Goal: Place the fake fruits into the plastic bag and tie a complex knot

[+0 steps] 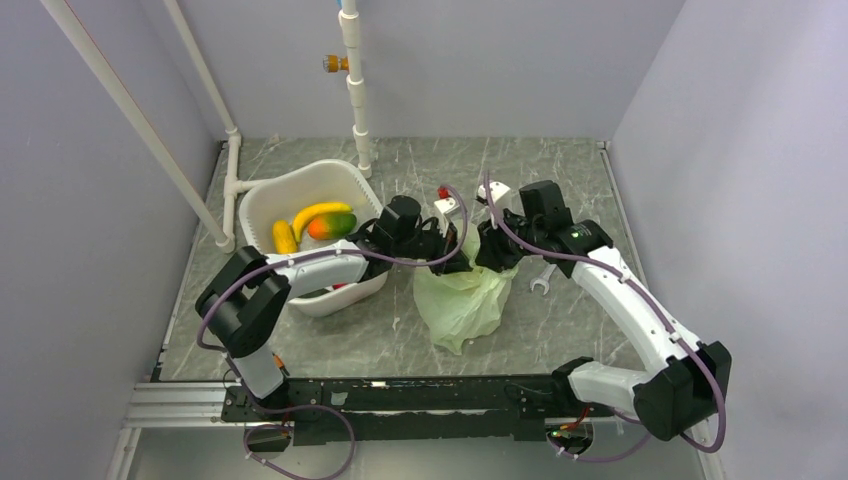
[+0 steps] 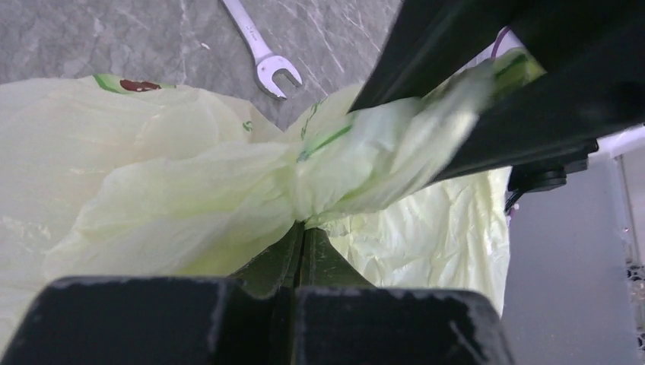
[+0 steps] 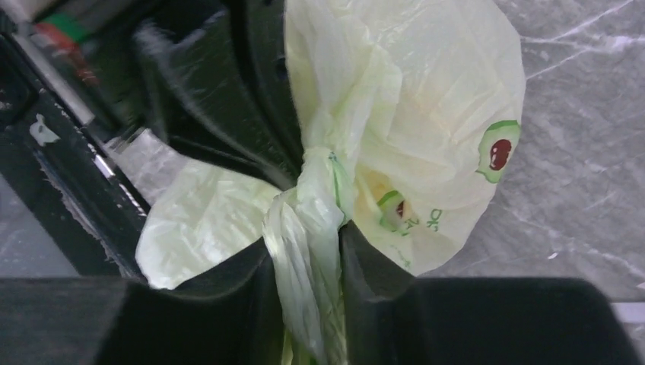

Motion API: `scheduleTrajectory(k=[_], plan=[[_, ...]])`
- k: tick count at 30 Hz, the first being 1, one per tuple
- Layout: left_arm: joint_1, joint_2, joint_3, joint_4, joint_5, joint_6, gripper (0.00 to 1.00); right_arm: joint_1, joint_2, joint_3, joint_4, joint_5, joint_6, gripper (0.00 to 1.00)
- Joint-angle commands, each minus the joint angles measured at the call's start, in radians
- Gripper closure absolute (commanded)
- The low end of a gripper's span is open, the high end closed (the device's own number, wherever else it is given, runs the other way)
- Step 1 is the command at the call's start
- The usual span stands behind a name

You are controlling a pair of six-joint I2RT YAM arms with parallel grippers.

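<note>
The pale-green plastic bag (image 1: 462, 300) lies on the table between my arms. Its handles are twisted into a bunched knot (image 3: 322, 173), which also shows in the left wrist view (image 2: 304, 160). My left gripper (image 2: 304, 230) is shut on the bag's plastic just under the knot. My right gripper (image 3: 308, 247) is opening around a twisted handle strand rising from the knot. Both grippers meet above the bag, the left one (image 1: 452, 263) beside the right one (image 1: 492, 256). Two yellow bananas (image 1: 315, 212) and an orange-red mango (image 1: 332, 226) lie in the white basin (image 1: 262, 196).
A steel wrench (image 1: 541, 278) lies on the table right of the bag and shows in the left wrist view (image 2: 262, 57). A small white part with a red top (image 1: 447, 203) stands behind the grippers. White pipes (image 1: 357, 100) rise at the back and left.
</note>
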Motion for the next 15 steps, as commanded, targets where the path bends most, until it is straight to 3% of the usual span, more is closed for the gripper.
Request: scheduleTrajectory(k=[1, 4, 7, 10, 15], plan=[[0.019, 0.020, -0.025, 0.104, 0.056, -0.097, 1.00, -0.015, -0.069, 0.075, -0.044, -0.090, 0.008, 0.56], [0.020, 0.012, -0.028, 0.097, 0.063, -0.095, 1.00, -0.056, -0.076, 0.127, -0.086, -0.153, 0.027, 0.27], [0.020, 0.009, -0.028, 0.091, 0.057, -0.094, 1.00, -0.167, -0.068, 0.203, -0.112, -0.216, 0.057, 0.20], [0.020, 0.014, -0.017, 0.078, 0.043, -0.095, 1.00, -0.331, -0.055, 0.246, -0.114, -0.269, 0.077, 0.30], [0.019, 0.026, 0.012, 0.064, 0.019, -0.101, 1.00, -0.492, 0.017, 0.163, -0.058, -0.214, 0.033, 0.65]])
